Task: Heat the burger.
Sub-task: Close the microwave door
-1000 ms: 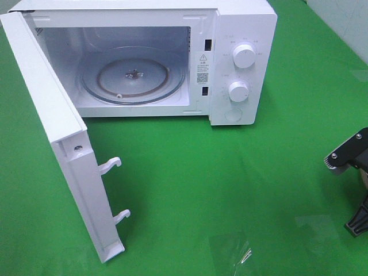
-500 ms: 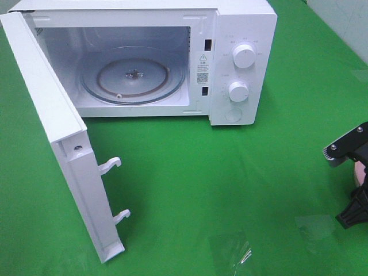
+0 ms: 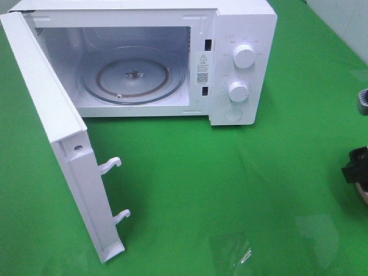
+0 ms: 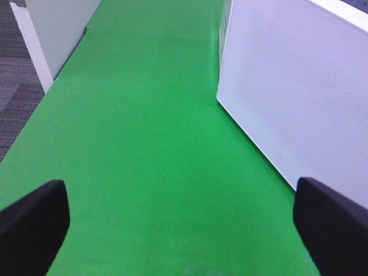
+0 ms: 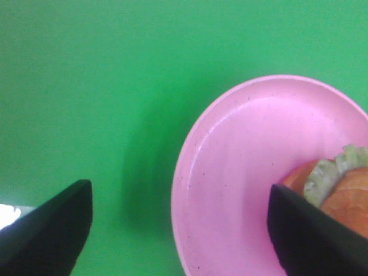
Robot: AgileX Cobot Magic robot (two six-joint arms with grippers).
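Note:
The burger [image 5: 339, 187], with a brown bun and green lettuce frill, lies on a round pink plate [image 5: 241, 167] on the green cloth, seen only in the right wrist view. My right gripper [image 5: 178, 236] is open over the plate's near rim, one finger [image 5: 310, 236] by the burger, the other finger [image 5: 52, 230] over the cloth. In the exterior high view this gripper [image 3: 361, 135] shows only partly at the far right edge. My left gripper [image 4: 184, 230] is open and empty above the cloth beside the microwave's side wall [image 4: 299, 98].
The white microwave [image 3: 241, 63] stands at the back with its door [image 3: 63, 144] swung wide open to the left. Its glass turntable [image 3: 133, 77] carries nothing. A crumpled clear film [image 3: 238, 253] lies on the cloth at the front.
My right gripper's jaws have stayed open, and it has shifted right, almost out of the exterior high view. The left arm and the microwave are unchanged.

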